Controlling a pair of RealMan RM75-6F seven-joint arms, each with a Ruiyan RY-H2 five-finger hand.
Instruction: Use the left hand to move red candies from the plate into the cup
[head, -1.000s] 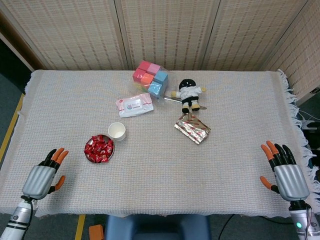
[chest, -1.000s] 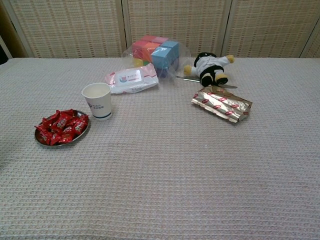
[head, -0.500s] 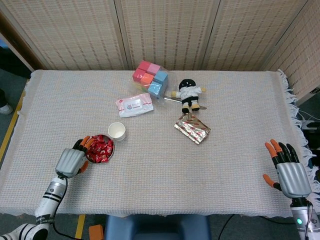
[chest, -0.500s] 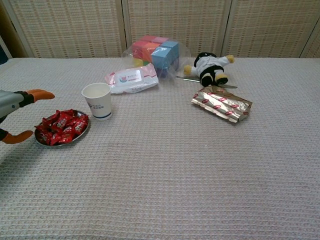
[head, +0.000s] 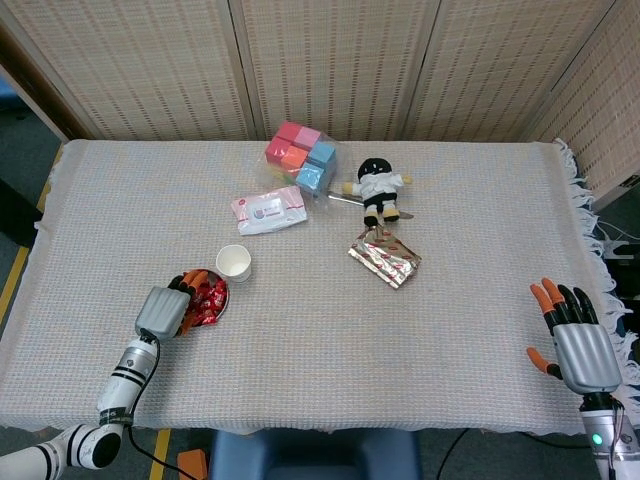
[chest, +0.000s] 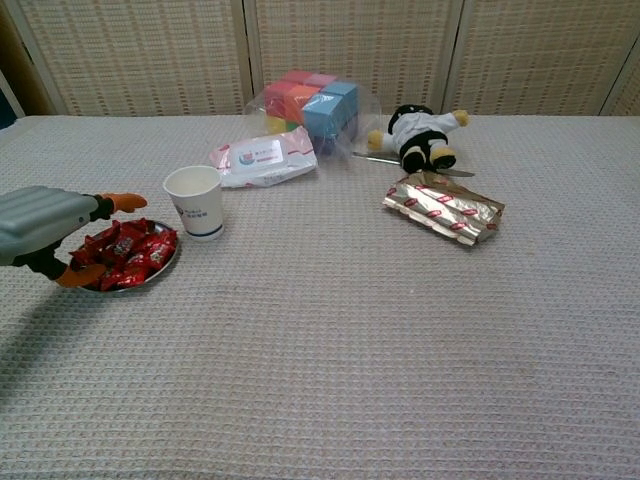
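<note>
Two hands, one plate of candies

Left hand (head: 163, 311) is held over the plate (chest: 160, 272), fingers spread above red candies (chest: 128, 250), nothing gripped. Cup (head: 234, 263) is set just beside. Right hand (head: 579, 350) is held open, well apart.

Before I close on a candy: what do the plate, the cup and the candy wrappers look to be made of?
Plate: likely metal, since its thin rim looks grey and shiny. Cup: probably paper, with matte white walls, a rolled lip and a printed band near the base. Red candies: wrapped in glossy film or foil, crinkled with bright glints. Left hand is above the plate's left side, holding nothing yet.
</note>
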